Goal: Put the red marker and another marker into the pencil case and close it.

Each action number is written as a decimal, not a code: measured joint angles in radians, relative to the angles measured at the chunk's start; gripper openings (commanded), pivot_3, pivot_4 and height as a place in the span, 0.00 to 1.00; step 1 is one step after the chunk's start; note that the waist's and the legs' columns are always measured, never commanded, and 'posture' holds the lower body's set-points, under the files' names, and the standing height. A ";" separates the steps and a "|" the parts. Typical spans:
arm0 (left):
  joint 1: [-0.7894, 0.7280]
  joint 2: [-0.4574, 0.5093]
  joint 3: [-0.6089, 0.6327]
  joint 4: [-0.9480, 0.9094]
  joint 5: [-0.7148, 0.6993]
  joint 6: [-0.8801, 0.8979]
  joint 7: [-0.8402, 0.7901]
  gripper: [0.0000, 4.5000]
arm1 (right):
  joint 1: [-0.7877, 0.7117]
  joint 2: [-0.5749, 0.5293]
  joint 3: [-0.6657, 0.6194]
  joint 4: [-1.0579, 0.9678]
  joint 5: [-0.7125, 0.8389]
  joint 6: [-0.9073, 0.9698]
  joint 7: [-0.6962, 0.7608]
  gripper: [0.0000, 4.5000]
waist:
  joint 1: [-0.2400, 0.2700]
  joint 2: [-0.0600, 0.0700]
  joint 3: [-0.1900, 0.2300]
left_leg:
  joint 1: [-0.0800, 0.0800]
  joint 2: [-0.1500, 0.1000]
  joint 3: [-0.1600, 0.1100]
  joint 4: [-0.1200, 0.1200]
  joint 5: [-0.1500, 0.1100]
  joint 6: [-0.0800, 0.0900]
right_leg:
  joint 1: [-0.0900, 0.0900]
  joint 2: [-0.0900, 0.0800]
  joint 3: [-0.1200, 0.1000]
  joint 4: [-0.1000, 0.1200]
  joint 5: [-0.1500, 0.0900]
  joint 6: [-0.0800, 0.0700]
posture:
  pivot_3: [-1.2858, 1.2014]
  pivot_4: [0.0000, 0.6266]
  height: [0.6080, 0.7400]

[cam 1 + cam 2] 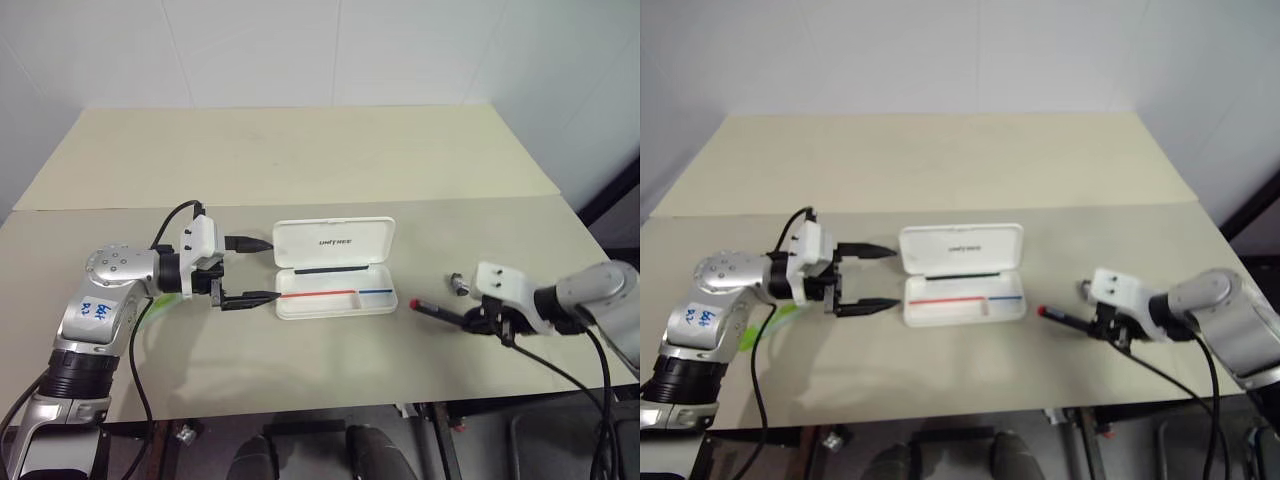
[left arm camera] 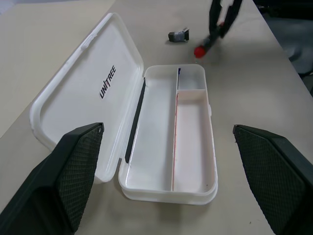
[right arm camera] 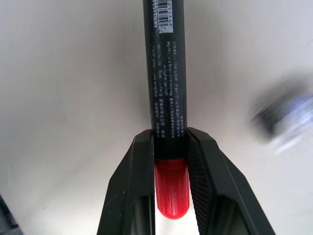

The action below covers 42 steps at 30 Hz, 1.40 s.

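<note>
The pencil case (image 1: pixel 334 268) lay open on the tan table (image 1: pixel 300 170), its lid tipped back away from the robot with a dark logo showing on the inside, and its inner tray bare, a red line and a blue line printed along the front compartment. The left gripper (image 1: pixel 247 270) hovered level at the case's left end, its two black fingers spread wide, one near the lid's corner and the other just beside the tray's front corner, gripping nothing; in the left wrist view the fingers (image 2: pixel 78 171) framed the whole case from that end. To the right of the case, well apart from it, the right gripper (image 1: pixel 482 322) was clenched on the red marker (image 1: pixel 432 311). In the right wrist view the two fingers (image 3: pixel 139 191) pinched the black barrel just where it meets a red end, and the barrel ran straight out ahead of them. From the head, the marker's far red tip pointed toward the case; whether it was touching the table or clear of it could not be told. A small dark-and-silver object (image 1: pixel 459 286), possibly a clip or cap, lay on the table just behind the right gripper. A pale green thing (image 1: pixel 767 322) showed beneath the left forearm, mostly hidden.
</note>
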 measured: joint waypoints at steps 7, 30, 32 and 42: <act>0.064 0.040 0.043 -0.007 0.000 -0.003 0.007 1.00 | -0.185 0.129 0.113 0.000 -0.037 -0.078 0.072 0.13 | 0.003 0.000 0.000 | -0.001 0.000 0.000 -0.001 -0.001 0.000 | -0.002 0.000 -0.001 0.000 0.000 0.001 | 0.52 0.24 1.00; 0.277 0.088 0.170 -0.183 -0.020 0.039 0.106 1.00 | -0.520 0.594 0.326 0.531 -0.320 -0.389 0.114 0.30 | -0.006 0.000 0.000 | 0.000 0.001 0.000 0.000 0.000 -0.001 | -0.003 0.000 -0.002 0.009 -0.001 -0.001 | 0.52 0.24 1.00; 0.301 0.096 0.187 -0.183 -0.020 0.042 0.107 1.00 | -0.522 0.598 0.326 0.550 -0.336 -0.398 0.113 0.44 | -0.011 0.000 0.000 | 0.000 0.001 0.000 0.000 0.000 -0.001 | -0.003 0.000 -0.002 0.009 -0.001 -0.001 | 0.52 0.24 1.00; 0.307 0.102 0.205 -0.184 -0.022 0.044 0.125 1.00 | -0.535 0.622 0.280 0.503 -0.311 -0.349 0.126 0.99 | -0.022 0.000 0.000 | 0.000 0.001 0.000 -0.001 0.000 -0.001 | -0.003 0.000 -0.002 0.009 -0.001 -0.001 | 0.52 0.24 1.00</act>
